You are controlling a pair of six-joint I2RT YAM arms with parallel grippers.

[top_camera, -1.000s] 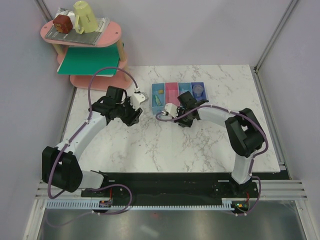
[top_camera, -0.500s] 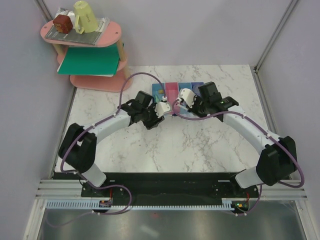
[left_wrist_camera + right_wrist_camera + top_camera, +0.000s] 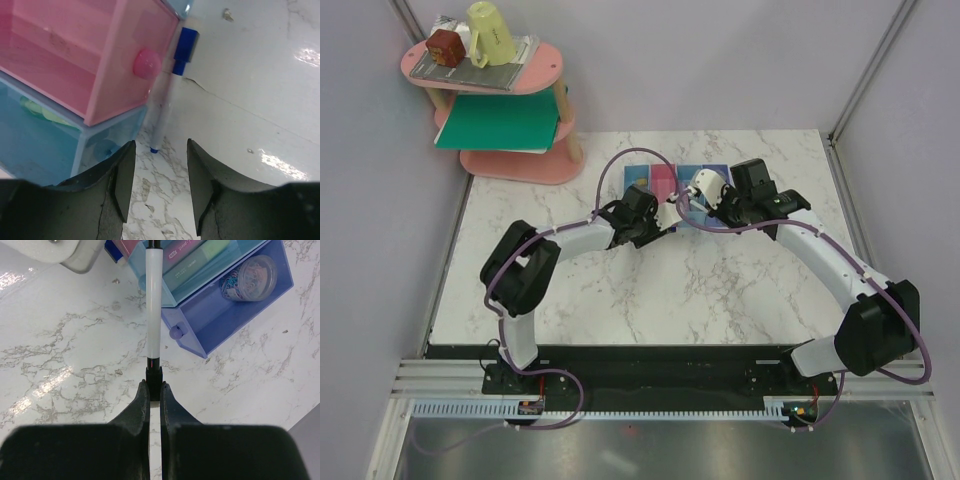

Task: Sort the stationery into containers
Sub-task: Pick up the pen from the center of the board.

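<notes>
- The row of four joined bins (image 3: 638, 176) stands on the desk, near the middle of the far half. Its colours run light blue, pink, light blue, purple-blue.
- The black-capped marker (image 3: 154, 300) is pinched at its black end by the right jaws, which are closed tight on it. Its white barrel reaches from them over the front wall of the second light blue bin.
- That bin holds a pale green bar (image 3: 217, 247) and a pink bar (image 3: 182, 257) side by side.
- The purple-blue bin (image 3: 240, 310) at the end of the row holds a small round tub of paper clips (image 3: 255, 277).
- The blue-capped marker (image 3: 167, 97) lies flat on the desk, outside the row and just beside the front wall of the pink bin (image 3: 125, 75).
- The left jaws stand about half open and hold nothing. They are low over the desk in front of the row, with that marker's tip just beyond the gap.
- The desk (image 3: 660, 290) is glossy white marble with grey veins and bright glare patches.
- A pink tiered shelf (image 3: 545, 65) stands well to the left of the row, at the far corner. It carries a green sheet (image 3: 495, 122), a yellow cup (image 3: 492, 32) and a red-brown block (image 3: 445, 45).
- Pale walls (image 3: 720, 60) close in the desk behind and on both sides of the row.
</notes>
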